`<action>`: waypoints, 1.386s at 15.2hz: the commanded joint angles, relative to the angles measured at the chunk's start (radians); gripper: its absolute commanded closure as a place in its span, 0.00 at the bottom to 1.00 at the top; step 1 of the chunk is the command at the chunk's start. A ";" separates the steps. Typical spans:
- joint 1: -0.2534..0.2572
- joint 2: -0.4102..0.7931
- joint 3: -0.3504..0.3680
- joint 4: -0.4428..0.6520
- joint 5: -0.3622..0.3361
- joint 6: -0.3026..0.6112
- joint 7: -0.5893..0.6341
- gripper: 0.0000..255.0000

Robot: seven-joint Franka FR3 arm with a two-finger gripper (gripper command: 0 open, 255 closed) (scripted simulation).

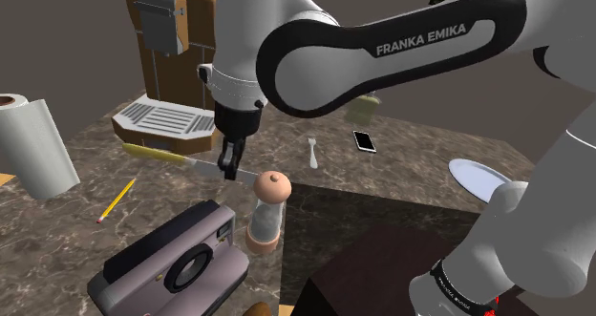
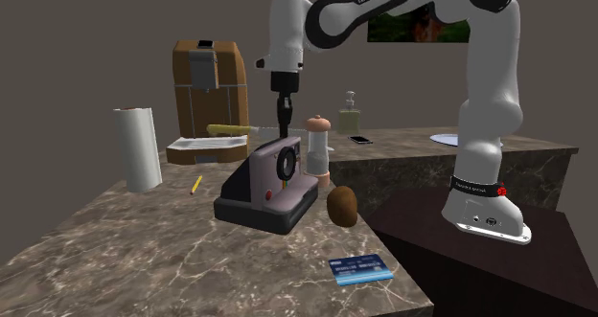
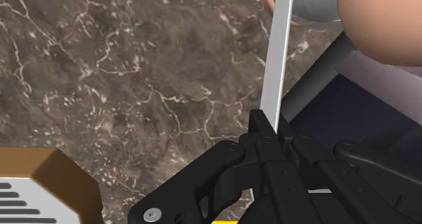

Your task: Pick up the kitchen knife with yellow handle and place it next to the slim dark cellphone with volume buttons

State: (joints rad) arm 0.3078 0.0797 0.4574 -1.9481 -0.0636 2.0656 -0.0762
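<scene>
— Closest to us is a blue card (image 2: 360, 268), flat on the counter (image 2: 144, 258), and behind it there's a camera (image 2: 268, 181).

— Any vessels?

— A bottle (image 2: 351, 112) at the back, though I can't tell what's in it. There's also a plate (image 2: 450, 138) near the far edge.

— And the arm?

— The arm (image 1: 382, 47) rises from its stand and arches across. The wrist is bent so the hand points straight down, in front of the coffee machine (image 1: 162, 37).

— Is it holding anything?

— Yes. The gripper (image 1: 230, 169) has its fingers clamped on the blade of the knife (image 1: 181, 159), which hangs clear of the counter at about the height of the grinder's (image 1: 268, 209) top.

— Which way does it lie?

— Roughly level. In the shoulder view the yellow handle sticks out to the left, toward the paper roll (image 1: 33, 142), and the blade's tip reaches right, just beside the grinder's knob. In the wrist view the blade runs straight out from between the fingers as a thin grey strip.

— The phone?

— The phone (image 1: 364, 141) lies flat on the counter beyond the grinder, near the bottle and well apart from the knife.
</scene>
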 commanded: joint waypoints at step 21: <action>-0.234 -0.037 -0.216 -0.005 0.054 -0.020 -0.473 1.00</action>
State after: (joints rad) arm 0.0861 0.0310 0.2533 -1.9672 -0.0085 2.0479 -0.5238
